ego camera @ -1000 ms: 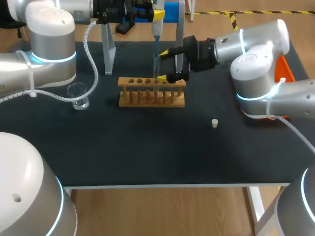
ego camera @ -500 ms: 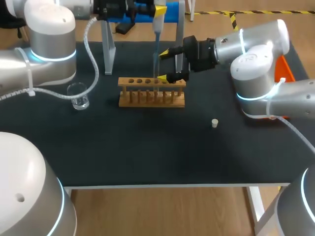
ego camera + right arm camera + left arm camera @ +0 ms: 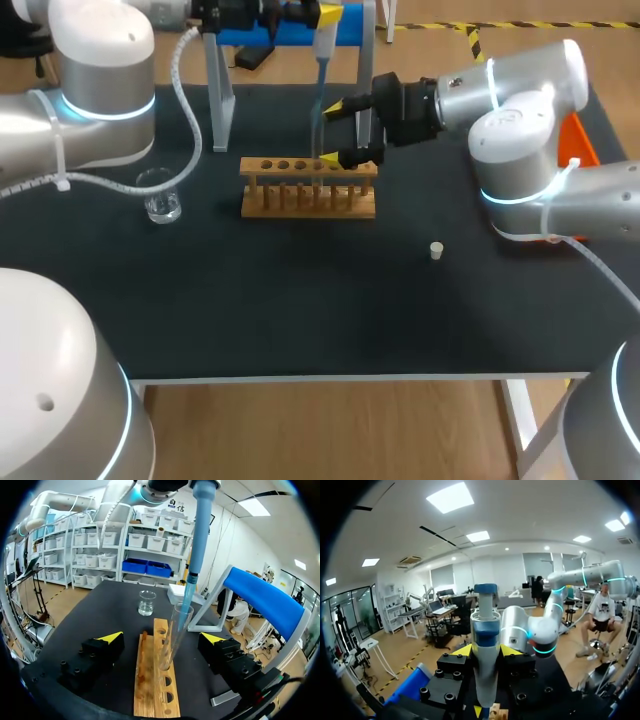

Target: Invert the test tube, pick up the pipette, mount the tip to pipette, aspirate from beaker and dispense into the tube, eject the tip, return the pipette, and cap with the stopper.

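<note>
Over the wooden test-tube rack [image 3: 308, 200] at the back of the black worktop [image 3: 300, 300], the left hand [image 3: 486, 652] is holding the blue-and-white pipette [image 3: 486, 630] upright, its two fingers clamping the barrel from both sides. The pipette's translucent tip [image 3: 187, 600] is mounted and is reaching into the mouth of the clear glass test tube [image 3: 172, 640].

The tube is standing mouth up in a hole of the rack. The right hand [image 3: 161, 637] is waiting wide apart, one finger on each side of the tube, touching neither the glass nor the rack.

Progress, judged:
- Tube upright in the rack, pipette in hand, tip on: these steps are looking done.
- The small glass beaker [image 3: 160, 195] is sitting well apart from the rack, on the left arm's side. With the tip at the tube and not at the beaker, the work is probably sitting in the dispense step. Liquid in the tip or tube cannot be made out.
- Left to do: ejecting the tip, returning the pipette to the blue pipette stand [image 3: 265, 600] behind the rack, and capping.
- The small white stopper [image 3: 436, 250] is lying loose on the worktop, near the right arm and apart from the rack.
</note>
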### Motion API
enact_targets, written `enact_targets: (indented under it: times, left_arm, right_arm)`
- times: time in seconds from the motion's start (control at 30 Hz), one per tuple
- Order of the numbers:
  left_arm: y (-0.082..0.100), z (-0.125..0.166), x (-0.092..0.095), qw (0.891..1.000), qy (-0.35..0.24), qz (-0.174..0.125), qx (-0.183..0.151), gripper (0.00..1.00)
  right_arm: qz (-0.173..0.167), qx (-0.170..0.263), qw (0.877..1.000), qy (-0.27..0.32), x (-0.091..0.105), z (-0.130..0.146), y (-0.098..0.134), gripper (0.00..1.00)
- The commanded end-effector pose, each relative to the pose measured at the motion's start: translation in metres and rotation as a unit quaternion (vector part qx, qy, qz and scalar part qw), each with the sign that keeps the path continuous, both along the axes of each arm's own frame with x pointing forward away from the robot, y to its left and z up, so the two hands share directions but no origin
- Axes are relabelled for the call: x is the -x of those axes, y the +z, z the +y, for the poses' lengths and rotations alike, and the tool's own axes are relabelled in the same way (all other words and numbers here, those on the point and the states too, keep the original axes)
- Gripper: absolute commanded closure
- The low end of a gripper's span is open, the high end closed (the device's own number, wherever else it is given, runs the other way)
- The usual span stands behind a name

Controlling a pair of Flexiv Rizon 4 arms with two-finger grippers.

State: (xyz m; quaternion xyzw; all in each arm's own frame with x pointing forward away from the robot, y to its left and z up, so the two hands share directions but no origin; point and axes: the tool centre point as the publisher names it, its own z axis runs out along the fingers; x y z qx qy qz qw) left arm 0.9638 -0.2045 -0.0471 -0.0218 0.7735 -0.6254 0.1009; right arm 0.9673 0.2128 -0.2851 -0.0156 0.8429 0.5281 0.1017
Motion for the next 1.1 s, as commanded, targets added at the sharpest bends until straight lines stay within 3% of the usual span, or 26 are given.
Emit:
enact_targets:
  times: [0.03,1.1]
  left_arm:
    - [0.003,-0.002,0.001,1.000,0.001,0.001,-0.004,1.00]
    - [0.030,-0.011,0.017,1.000,-0.001,-0.023,-0.018,1.00]
  right_arm:
    - [0.000,0.000,1.000,0.000,0.000,0.000,0.000,0.00]
    - [0.000,0.000,1.000,0.000,0.000,0.000,0.000,0.00]
